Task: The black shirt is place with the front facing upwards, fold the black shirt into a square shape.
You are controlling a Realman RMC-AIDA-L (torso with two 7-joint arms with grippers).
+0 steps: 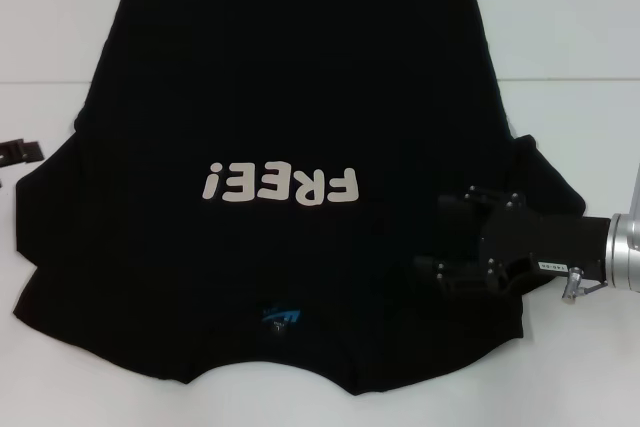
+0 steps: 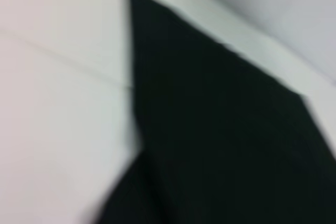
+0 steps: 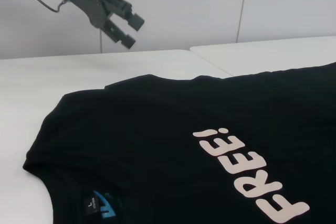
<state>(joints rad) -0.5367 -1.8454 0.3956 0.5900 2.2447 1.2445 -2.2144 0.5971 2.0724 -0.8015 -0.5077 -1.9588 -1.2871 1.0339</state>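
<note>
Nearest the robot's body, the collar edge of the black shirt [image 1: 290, 147] is seen, with a small blue neck label [image 1: 281, 317] just inside it. The shirt is spread front up on the white table [image 1: 580, 7], its collar toward the robot and its hem at the far side, so the white "FREE!" print [image 1: 279, 185] reads upside down in the head view. Both sleeves are seen spread out to the sides, close to the near edge of the table.

Over the shirt's right sleeve, the right gripper [image 1: 440, 237] is held low, its black fingers pointing inward toward the print; the fingers are parted, and nothing is seen between them. Whether they touch the cloth cannot be told.

At the left edge of the head view, only a small dark part of the left gripper [image 3: 130, 30] is visible; in the right wrist view it is seen raised above the table beyond the left sleeve, its fingers wide apart and empty.
</note>
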